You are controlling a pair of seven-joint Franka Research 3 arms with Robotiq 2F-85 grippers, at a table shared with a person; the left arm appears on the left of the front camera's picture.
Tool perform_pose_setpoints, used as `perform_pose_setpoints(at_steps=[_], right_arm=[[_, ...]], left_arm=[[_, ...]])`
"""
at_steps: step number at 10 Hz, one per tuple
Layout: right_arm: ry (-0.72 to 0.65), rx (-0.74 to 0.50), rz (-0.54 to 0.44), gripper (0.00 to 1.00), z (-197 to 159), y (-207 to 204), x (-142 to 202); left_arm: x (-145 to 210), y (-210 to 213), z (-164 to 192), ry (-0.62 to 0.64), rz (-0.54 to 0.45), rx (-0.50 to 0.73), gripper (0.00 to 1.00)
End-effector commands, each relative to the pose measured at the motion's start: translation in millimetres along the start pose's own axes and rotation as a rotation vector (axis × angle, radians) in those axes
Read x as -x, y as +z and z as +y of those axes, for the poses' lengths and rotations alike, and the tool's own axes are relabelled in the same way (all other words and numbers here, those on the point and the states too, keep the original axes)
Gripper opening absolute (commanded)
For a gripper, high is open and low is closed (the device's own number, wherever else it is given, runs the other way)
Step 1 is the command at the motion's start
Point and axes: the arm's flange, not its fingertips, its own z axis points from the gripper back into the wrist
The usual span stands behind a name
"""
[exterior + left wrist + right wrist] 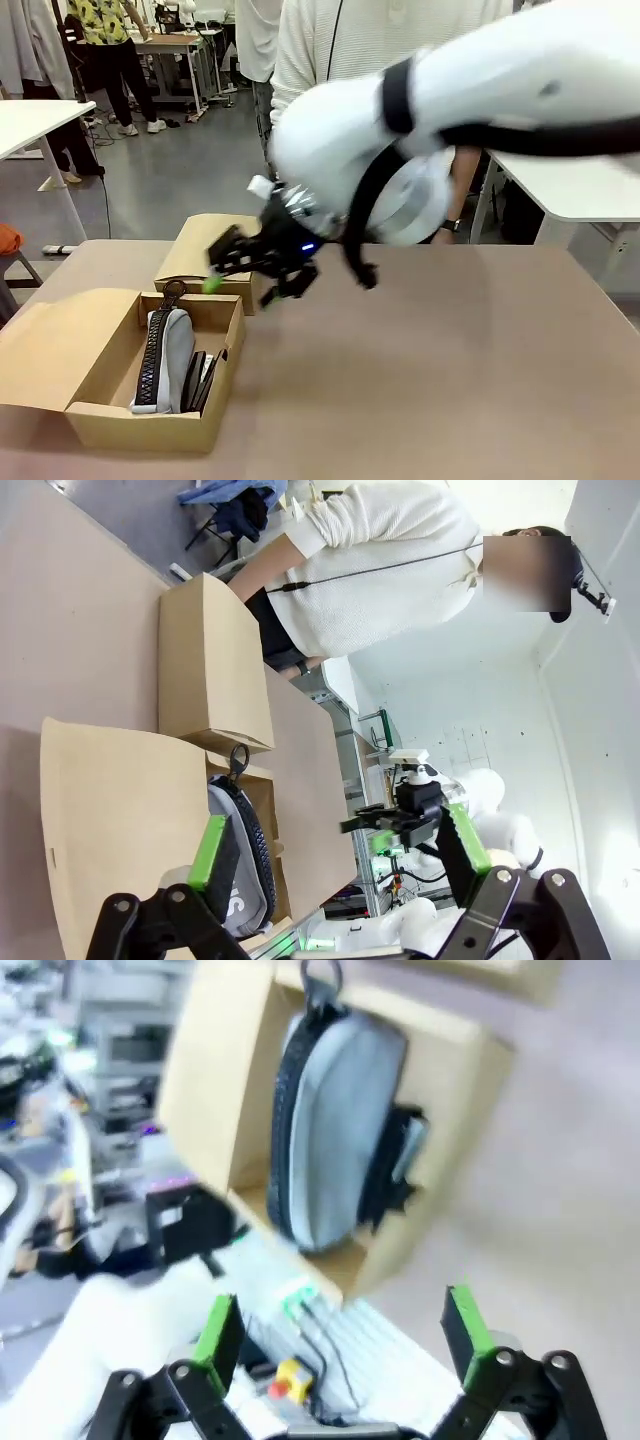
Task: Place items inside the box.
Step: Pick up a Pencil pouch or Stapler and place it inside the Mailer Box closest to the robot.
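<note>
For you: bright, even room light, soft shadows, heavy motion blur across your right wrist view.

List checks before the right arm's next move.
1. Right gripper open, nothing between its pads: ok.
2. Left gripper open, empty: ok.
3. Light grey pencil case lying inside the open box: ok.
4. Black items beside it in the box: ok; which ones, cannot tell.
5. Hands of the person out of the way: ok, they are by the far table edge.
6. Next item to pick located: cannot tell.
</note>
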Motion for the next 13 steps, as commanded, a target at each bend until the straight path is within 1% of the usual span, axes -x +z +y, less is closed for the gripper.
perform_pose_setpoints(at_steps=[1, 2, 3, 4, 5, 7, 8, 9, 10, 11, 12, 13], right_arm=[[-0.032, -0.025, 0.107, 1.00, -88, 102, 39], [-0.077, -0.073, 0.088, 1.00, -113, 131, 47], [-0.138, -0.159, 0.068, 1.00, -139, 156, 55], [-0.155, -0.248, 0.031, 1.00, -163, 179, 68], [-0.176, -0.375, -0.027, 1.00, -191, 204, 87], [-0.265, -0.528, -0.177, 1.00, -247, 238, 136], [-0.195, -0.611, -0.185, 1.00, -272, 243, 168], [-0.132, -0.667, -0.139, 1.00, -294, 235, 202], [-0.155, -0.680, -0.156, 1.00, -305, 227, 219], [-0.220, -0.715, -0.292, 1.00, -317, 212, 230], [-0.201, -0.648, -0.178, 1.00, -297, 258, 180], [-0.201, -0.648, -0.178, 1.00, -297, 258, 180]], left_arm=[[-1, -1, -2, -0.012, -0.012, 0.024, 1.00], [-1, -1, -2, -0.012, -0.012, 0.024, 1.00], [-1, -1, -2, -0.012, -0.012, 0.024, 1.00], [-1, -1, -2, -0.012, -0.012, 0.024, 1.00], [-1, -1, -2, -0.012, -0.012, 0.024, 1.00], [-1, -1, -2, -0.012, -0.012, 0.024, 1.00], [-1, -1, -2, -0.012, -0.012, 0.024, 1.00], [-1, -1, -2, -0.012, -0.012, 0.024, 1.00], [-1, -1, -2, -0.012, -0.012, 0.024, 1.00], [-1, -1, -2, -0.012, -0.012, 0.024, 1.00], [-1, -1, -2, -0.012, -0.012, 0.024, 1.00], [-1, -1, -2, -0.012, -0.012, 0.024, 1.00]])
